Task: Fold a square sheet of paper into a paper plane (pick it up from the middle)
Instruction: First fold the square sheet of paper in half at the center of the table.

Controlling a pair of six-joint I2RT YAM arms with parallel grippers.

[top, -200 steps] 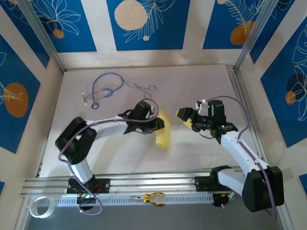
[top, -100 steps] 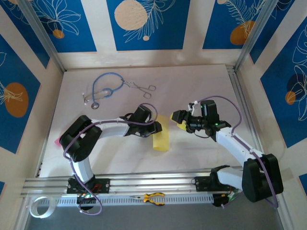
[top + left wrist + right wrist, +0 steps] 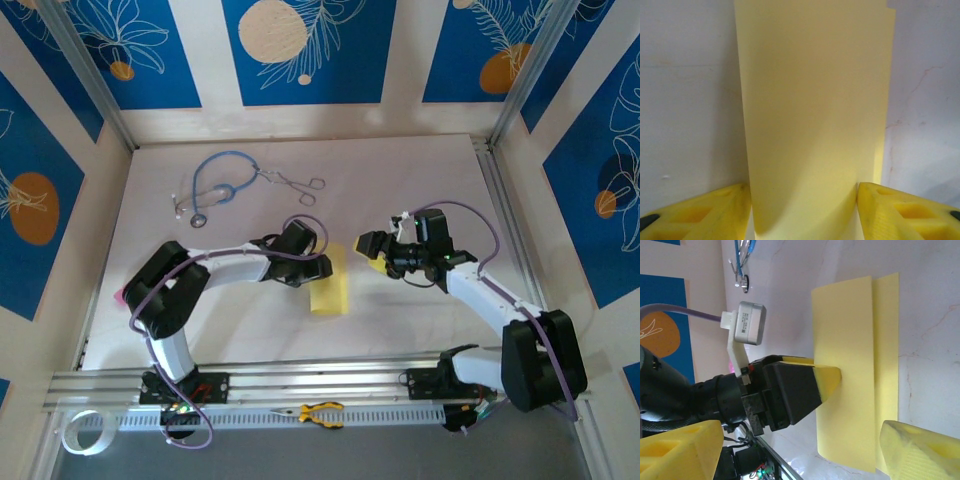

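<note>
The left jaws stand apart, their yellow fingers (image 3: pixel 700 212) flanking the folded square sheet of paper (image 3: pixel 331 292). It lies in the middle of the table (image 3: pixel 420 170), its long edges slightly offset. The right jaws gape wide near its right edge, not touching; open table surrounds them.

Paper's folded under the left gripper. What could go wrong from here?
The top flap of the paper looks bowed, not creased flat; it may spring open once the left gripper lifts.
The layers are offset, a strip of the lower one showing; pressing now would set a crooked fold.
The open right gripper sits close and could nudge it.
</note>
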